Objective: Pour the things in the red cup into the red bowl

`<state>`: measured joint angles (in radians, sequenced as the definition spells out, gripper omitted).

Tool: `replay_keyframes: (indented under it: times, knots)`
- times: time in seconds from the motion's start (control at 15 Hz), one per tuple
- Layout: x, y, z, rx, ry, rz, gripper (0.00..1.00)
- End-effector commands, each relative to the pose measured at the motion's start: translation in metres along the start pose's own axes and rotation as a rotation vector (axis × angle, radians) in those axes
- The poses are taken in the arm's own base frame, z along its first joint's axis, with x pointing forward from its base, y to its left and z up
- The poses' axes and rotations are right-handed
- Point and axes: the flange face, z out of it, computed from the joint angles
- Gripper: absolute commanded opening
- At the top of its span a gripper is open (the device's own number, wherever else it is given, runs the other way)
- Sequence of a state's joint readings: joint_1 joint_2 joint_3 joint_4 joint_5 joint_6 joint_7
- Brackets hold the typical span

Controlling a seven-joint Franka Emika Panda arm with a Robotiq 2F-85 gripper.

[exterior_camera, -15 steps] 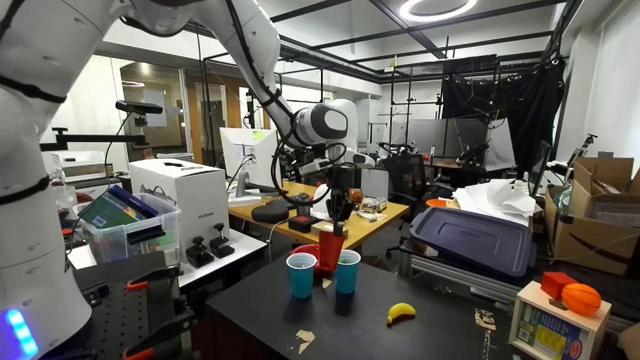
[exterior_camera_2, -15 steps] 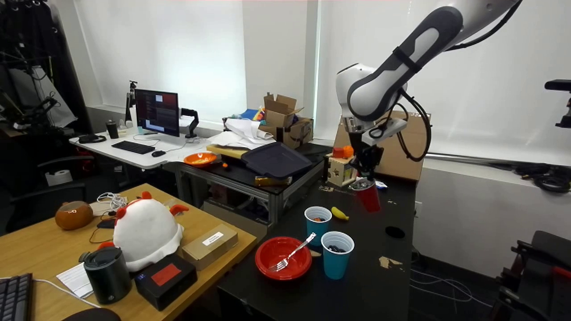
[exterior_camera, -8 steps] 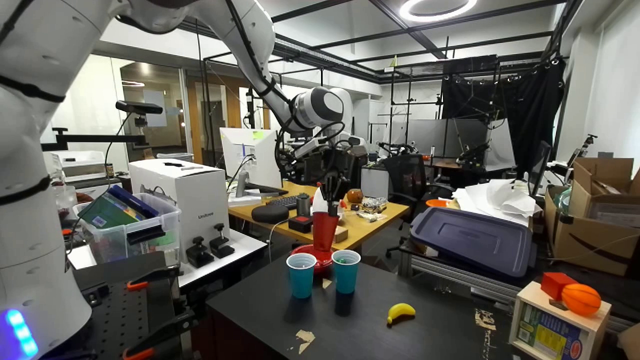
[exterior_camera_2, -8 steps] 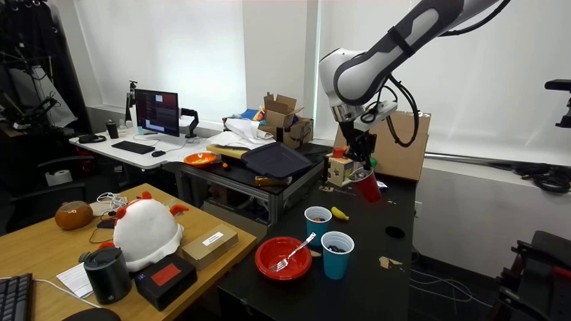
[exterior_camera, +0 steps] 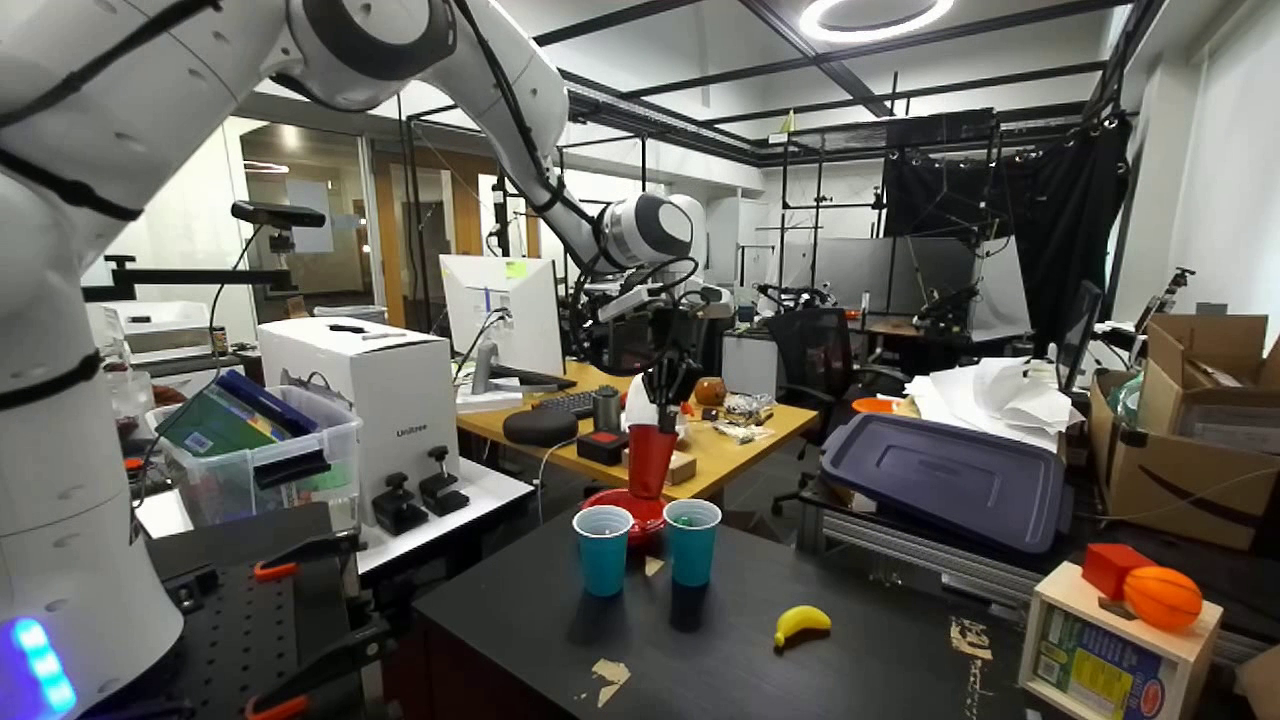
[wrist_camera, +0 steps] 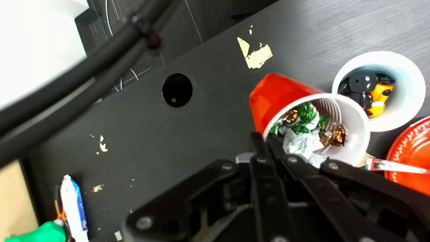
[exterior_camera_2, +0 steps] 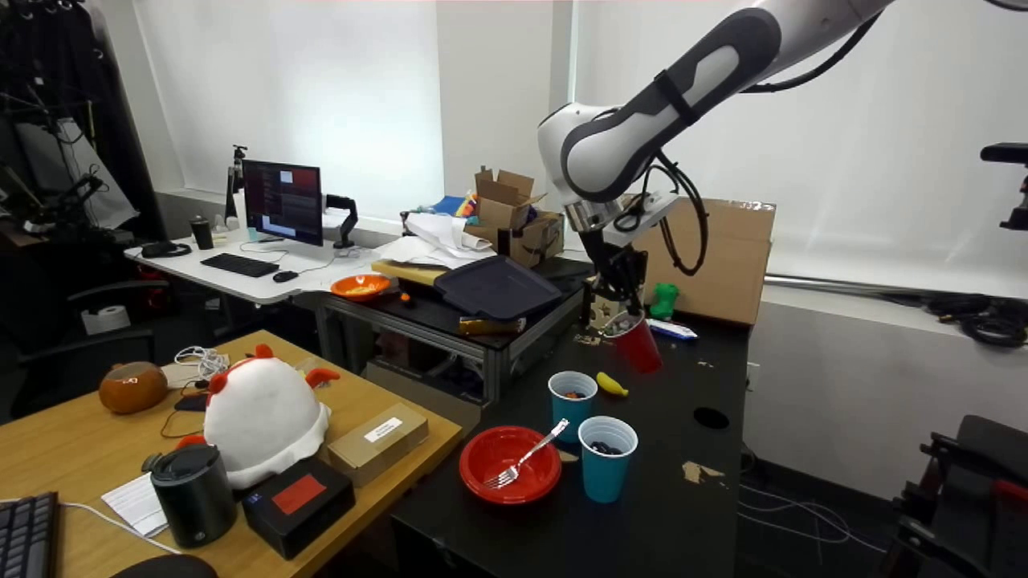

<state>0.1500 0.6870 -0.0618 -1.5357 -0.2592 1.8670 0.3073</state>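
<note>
Shifted toward the red bowl (exterior_camera_2: 532, 484) since a second ago in an exterior view, the red cup (exterior_camera_2: 641, 350) hangs aloft, and the arm (exterior_camera_2: 634, 132) has moved with it. The cup tilts, its mouth leaning toward the bowl's side, and holds wrapped pieces (wrist_camera: 300, 143) in green, brown and white, too jumbled to count. Its jaws drawn tight together, the gripper (wrist_camera: 265, 137) pinches the cup's wall at the pale rim. One red bowl sits on the black table (exterior_camera: 720, 660) with one fork (exterior_camera_2: 536, 449) in it, the handle leaning over the rim. Two blue cups (exterior_camera_2: 604, 479) stand upright near the bowl, both with pieces inside. One yellow banana (exterior_camera: 802, 624) lies apart from the cups. The black table has one round hole (wrist_camera: 177, 90) and several pale worn patches (wrist_camera: 259, 57), and one tube (wrist_camera: 74, 208) and one green object (wrist_camera: 43, 233) are near a cardboard panel (exterior_camera_2: 715, 265). In the room, a wooden table (exterior_camera_2: 64, 445) bears one white plush toy (exterior_camera_2: 265, 425), one dark tumbler (exterior_camera_2: 193, 494), one black box (exterior_camera_2: 299, 504) and one cardboard box (exterior_camera_2: 379, 445). One monitor (exterior_camera_2: 283, 202) stands on a white desk (exterior_camera_2: 320, 281), and one ring light (exterior_camera: 862, 35) glows overhead
</note>
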Motion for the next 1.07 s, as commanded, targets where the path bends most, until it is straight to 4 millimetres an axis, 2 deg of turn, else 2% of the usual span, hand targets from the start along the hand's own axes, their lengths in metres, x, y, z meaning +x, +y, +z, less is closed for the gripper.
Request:
replay_keyframes:
  times: [0.0,0.33,0.67,1.0]
  knots:
    - [0.019,-0.019,0.001,-0.012,-0.042,-0.045,0.01]
    - [0.036,-0.056,0.003,-0.037,-0.073,-0.101,0.01]
    - [0.041,-0.094,0.003,-0.076,-0.11,-0.173,0.01]
    - [0.046,-0.118,0.007,-0.105,-0.134,-0.223,0.01]
